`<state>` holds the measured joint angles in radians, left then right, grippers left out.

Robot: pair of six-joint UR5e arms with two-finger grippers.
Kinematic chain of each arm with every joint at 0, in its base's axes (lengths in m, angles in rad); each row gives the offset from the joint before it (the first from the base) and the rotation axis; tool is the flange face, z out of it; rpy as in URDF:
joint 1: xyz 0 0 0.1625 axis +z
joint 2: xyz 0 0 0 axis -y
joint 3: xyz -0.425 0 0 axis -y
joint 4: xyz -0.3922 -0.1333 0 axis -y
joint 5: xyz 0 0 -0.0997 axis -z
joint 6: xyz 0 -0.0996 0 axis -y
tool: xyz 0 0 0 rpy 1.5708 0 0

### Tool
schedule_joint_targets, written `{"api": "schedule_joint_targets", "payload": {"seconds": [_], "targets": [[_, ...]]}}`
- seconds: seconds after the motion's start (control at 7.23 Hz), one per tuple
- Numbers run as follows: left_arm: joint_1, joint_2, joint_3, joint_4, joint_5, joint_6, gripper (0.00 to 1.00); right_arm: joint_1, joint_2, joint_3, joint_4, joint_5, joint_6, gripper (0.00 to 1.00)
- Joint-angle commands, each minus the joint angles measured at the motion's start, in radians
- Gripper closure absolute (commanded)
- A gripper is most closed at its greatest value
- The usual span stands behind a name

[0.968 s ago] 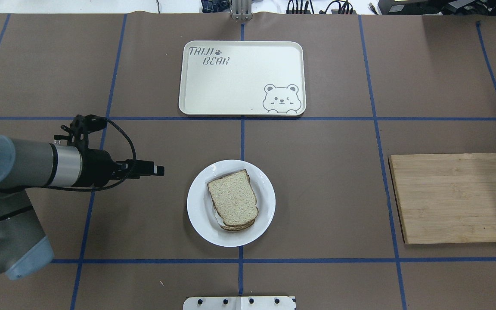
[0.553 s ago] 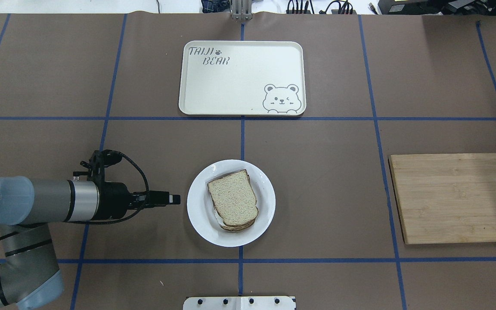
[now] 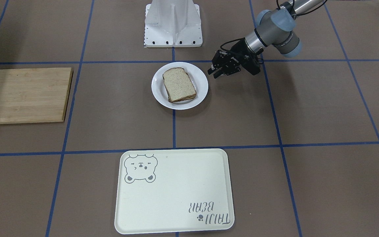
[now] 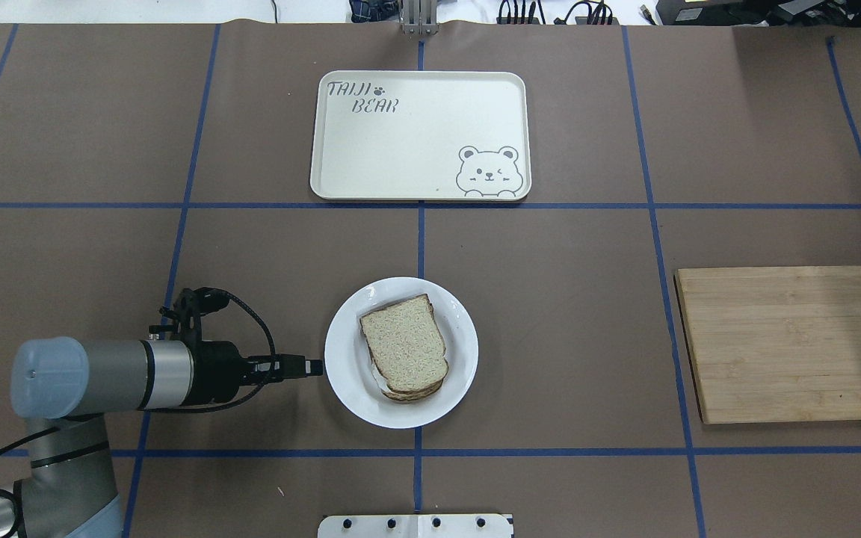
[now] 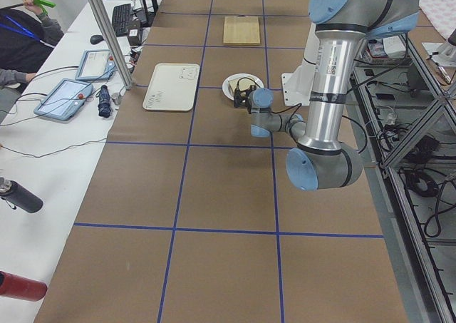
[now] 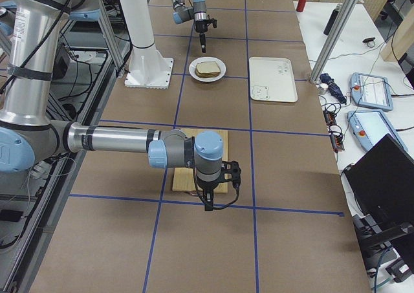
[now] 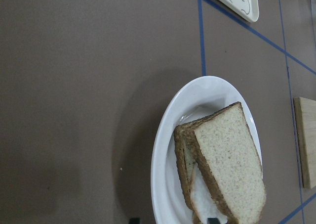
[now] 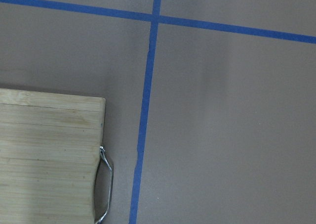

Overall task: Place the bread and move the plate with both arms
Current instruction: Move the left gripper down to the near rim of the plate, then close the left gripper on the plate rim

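Observation:
The bread (image 4: 404,350) lies on top of a stack on the round white plate (image 4: 342,385), near the table's middle. A second slice and some egg white peek out beneath the bread (image 7: 229,164). My left gripper (image 4: 315,367) slants down just off the plate's left rim, pointing at it. In the front-facing view the left gripper (image 3: 213,73) stands open, with nothing between its fingers. My right gripper (image 6: 218,204) shows only in the exterior right view, hanging over the near end of the cutting board; I cannot tell whether it is open or shut.
A cream bear tray (image 4: 419,134) lies beyond the plate. A wooden cutting board (image 4: 789,344) with a metal handle (image 8: 104,184) sits at the right. The white base block (image 4: 415,525) stands at the near edge. Blue tape lines cross the brown table cover.
My left arm has swung toward the robot's side and rightward. Its gripper tip went from well left of the plate to just beside the plate's left rim. Plate and bread have not moved.

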<state>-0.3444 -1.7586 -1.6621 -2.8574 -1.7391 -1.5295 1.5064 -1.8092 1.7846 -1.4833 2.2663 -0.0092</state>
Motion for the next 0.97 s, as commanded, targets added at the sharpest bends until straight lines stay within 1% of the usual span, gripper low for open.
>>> {"api": "schedule_joint_targets", "payload": {"seconds": [0.0, 0.14, 0.41, 0.55, 0.69, 0.83], "targets": [[0.066, -0.063, 0.063, -0.002, 0.081, -0.017, 0.57, 0.000, 0.004, -0.005, 0.000, 0.007, 0.000, 0.00], [0.073, -0.076, 0.074, -0.002, 0.098, -0.030, 0.57, 0.000, 0.004, -0.005, 0.000, 0.007, 0.000, 0.00], [0.073, -0.073, 0.073, -0.003, 0.098, -0.052, 0.57, 0.000, 0.002, -0.001, 0.000, 0.007, 0.002, 0.00], [0.073, -0.078, 0.068, -0.003, 0.096, -0.089, 0.71, 0.000, 0.002, -0.004, 0.000, 0.007, 0.002, 0.00], [0.077, -0.078, 0.080, -0.041, 0.098, -0.109, 0.94, 0.000, 0.001, -0.004, 0.000, 0.006, 0.002, 0.00], [0.077, -0.078, 0.105, -0.080, 0.098, -0.110, 1.00, 0.000, 0.002, -0.005, 0.000, 0.005, 0.002, 0.00]]}}
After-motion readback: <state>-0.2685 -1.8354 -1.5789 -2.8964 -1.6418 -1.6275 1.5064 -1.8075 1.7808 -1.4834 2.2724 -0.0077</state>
